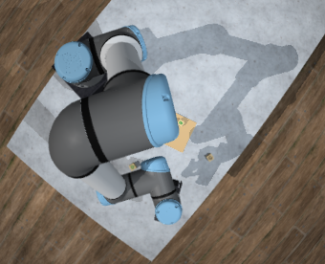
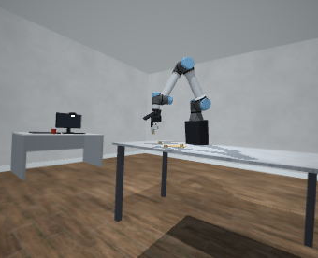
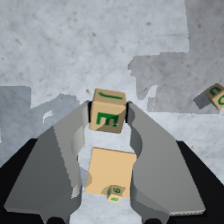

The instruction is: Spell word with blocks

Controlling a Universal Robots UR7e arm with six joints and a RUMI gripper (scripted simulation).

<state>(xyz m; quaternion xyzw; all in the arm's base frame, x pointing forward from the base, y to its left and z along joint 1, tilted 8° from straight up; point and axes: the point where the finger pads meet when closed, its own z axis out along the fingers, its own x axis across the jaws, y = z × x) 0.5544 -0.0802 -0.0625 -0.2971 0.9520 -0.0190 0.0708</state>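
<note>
We hold the hand (image 3: 107, 116) above the desk (image 1: 254, 43), pinching a block (image 3: 108, 111) between its two grey fingers; the block hangs in the air, clear of the surface, and the face turned toward the wrist camera carries a green E. In the wrist view the tan mat (image 3: 111, 170) lies on the desk below the hand, and a second block (image 3: 114, 192) sits on it near its near edge, its letter too small for us to read. A third block (image 3: 216, 96) lies on the bare desk off the mat, at the right edge of the wrist view, tilted in the picture. From the top view we see the mat (image 1: 184, 136) partly hidden under our arm (image 1: 106, 129), with one block (image 1: 181, 122) on it, another (image 1: 208, 156) on the bare desk well apart from the mat toward the desk's long edge, and one more (image 1: 133, 165) on the bare desk beside the wrist.
</note>
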